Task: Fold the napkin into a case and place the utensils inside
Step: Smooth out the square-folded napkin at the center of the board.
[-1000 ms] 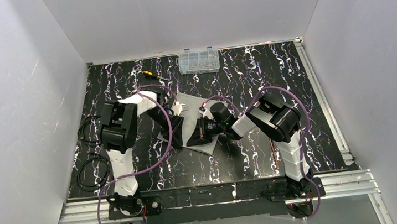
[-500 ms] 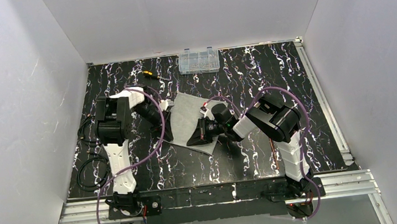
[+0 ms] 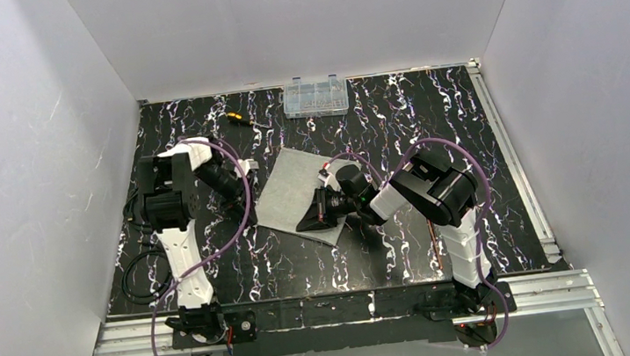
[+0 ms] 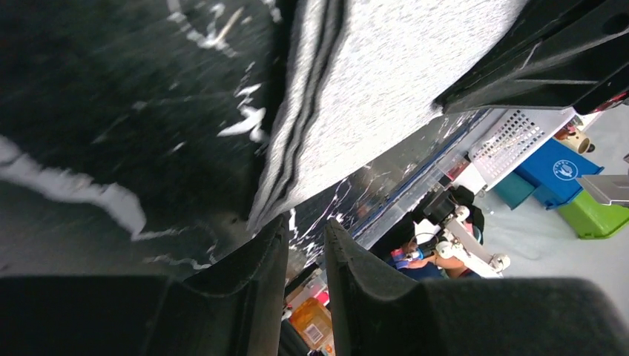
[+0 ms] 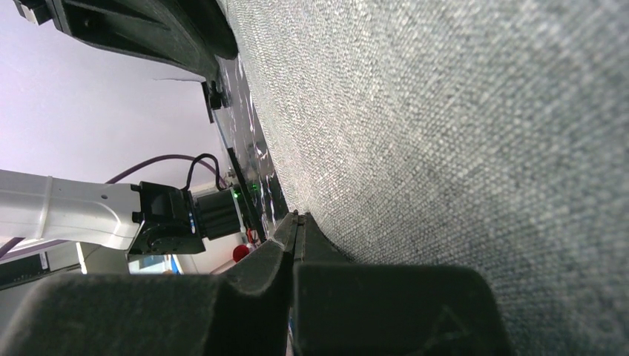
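Fingers (image 4: 259,282) of the left gripper (image 4: 305,230) stand a narrow slit apart with nothing between them, hanging over bare black table (image 3: 394,125) just off the napkin's (image 3: 290,185) 9 o'clock edge. From that wrist I see the napkin (image 4: 386,89) as stacked layers along its edge, so it lies folded. From above it is a flat grey four-sided shape near the middle of the table. On the other side, the right gripper (image 3: 314,216) sits low on the napkin's 6 o'clock part. Its fingertips are pressed tight together (image 5: 297,216) right at the edge of the grey weave (image 5: 445,148), and I cannot tell whether any cloth is caught between them. One thin copper-brown utensil (image 3: 435,236) lies at about 4 o'clock from the napkin, well apart from it and partly hidden beside the right arm. A clear plastic box (image 3: 314,97) sits at 12 o'clock by the far wall, and a small screwdriver (image 3: 237,116) at 11 o'clock.
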You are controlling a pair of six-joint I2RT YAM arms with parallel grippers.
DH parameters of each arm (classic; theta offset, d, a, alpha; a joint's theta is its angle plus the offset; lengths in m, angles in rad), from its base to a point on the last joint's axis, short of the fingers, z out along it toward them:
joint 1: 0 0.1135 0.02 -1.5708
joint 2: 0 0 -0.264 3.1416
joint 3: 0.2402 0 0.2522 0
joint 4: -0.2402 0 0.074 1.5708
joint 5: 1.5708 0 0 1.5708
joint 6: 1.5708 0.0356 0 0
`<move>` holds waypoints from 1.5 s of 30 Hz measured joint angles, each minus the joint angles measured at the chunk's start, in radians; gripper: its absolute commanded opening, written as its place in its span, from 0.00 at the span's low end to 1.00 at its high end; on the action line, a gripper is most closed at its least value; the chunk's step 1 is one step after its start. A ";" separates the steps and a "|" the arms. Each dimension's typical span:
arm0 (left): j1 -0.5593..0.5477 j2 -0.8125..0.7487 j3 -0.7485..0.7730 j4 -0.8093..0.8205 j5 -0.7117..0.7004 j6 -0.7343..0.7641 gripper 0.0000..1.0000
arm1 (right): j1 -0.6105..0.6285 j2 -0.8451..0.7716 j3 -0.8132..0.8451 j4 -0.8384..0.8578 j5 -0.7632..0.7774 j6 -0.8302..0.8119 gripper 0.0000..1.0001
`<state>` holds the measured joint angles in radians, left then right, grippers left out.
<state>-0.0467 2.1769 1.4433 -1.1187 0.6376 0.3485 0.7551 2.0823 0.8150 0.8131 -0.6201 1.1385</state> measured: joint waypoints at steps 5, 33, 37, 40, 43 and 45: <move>0.043 -0.003 0.046 -0.021 -0.088 0.027 0.24 | 0.000 0.000 0.000 0.000 0.002 0.004 0.03; -0.117 -0.109 -0.026 0.122 0.000 0.008 0.16 | -0.077 -0.081 0.048 -0.028 -0.061 0.047 0.28; -0.114 -0.093 -0.032 0.167 -0.037 0.006 0.16 | -0.129 -0.188 -0.011 -0.031 -0.076 0.029 0.25; -0.118 -0.093 -0.032 0.174 -0.052 0.006 0.16 | -0.177 -0.225 -0.064 -0.043 -0.091 0.007 0.22; -0.120 -0.099 -0.032 0.174 -0.067 0.005 0.16 | -0.231 -0.224 -0.088 -0.082 -0.106 -0.010 0.22; -0.124 -0.106 -0.028 0.173 -0.078 0.005 0.16 | -0.270 -0.219 -0.085 -0.109 -0.118 -0.031 0.21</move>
<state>-0.1703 2.0712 1.4151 -0.9459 0.5594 0.3531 0.4850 1.8637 0.7303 0.7040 -0.7380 1.1076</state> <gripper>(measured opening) 0.161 0.219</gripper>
